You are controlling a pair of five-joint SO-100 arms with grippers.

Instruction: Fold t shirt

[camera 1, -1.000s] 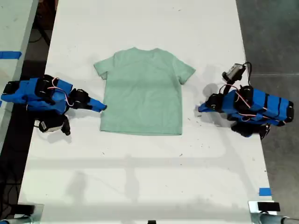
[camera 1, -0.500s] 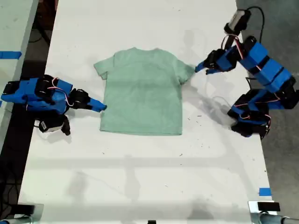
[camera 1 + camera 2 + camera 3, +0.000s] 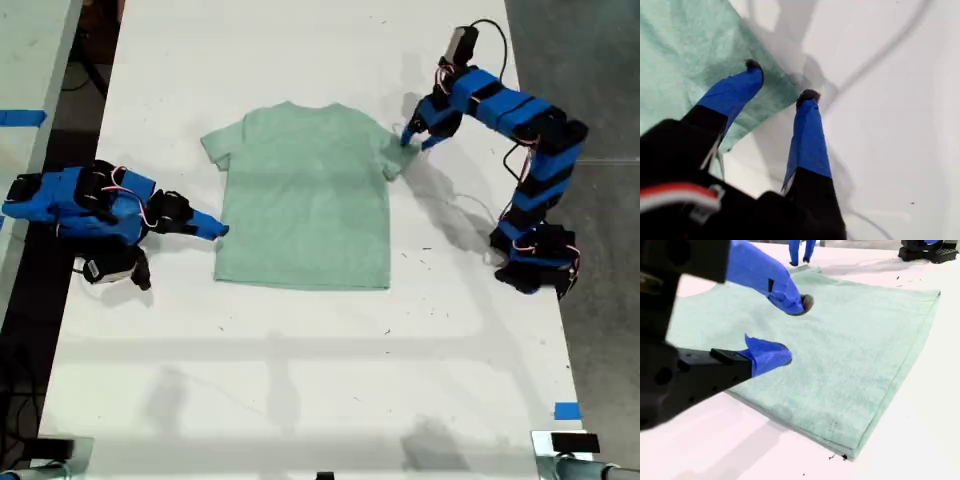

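The pale mint-green t shirt [image 3: 305, 195] lies flat on the white table [image 3: 300, 350], collar toward the far end. My first gripper [image 3: 413, 138] reaches from the exterior view's right to the sleeve on that side. It is open, with one fingertip [image 3: 754, 66] over the cloth [image 3: 680, 50] and the other just past the sleeve's edge. My second gripper [image 3: 222, 230] lies low at the shirt's side edge on the exterior view's left. It is open [image 3: 795, 329] just above the cloth [image 3: 855, 340], holding nothing.
The first arm's base [image 3: 535, 265] stands near the table's edge on the exterior view's right, with a thin cable [image 3: 470, 205] beside it. Blue tape [image 3: 567, 410] marks the near corner there. A second table [image 3: 25, 60] adjoins on that view's left.
The first arm rose from its folded rest and swung across to the shirt's sleeve. The second arm and the shirt have not moved.
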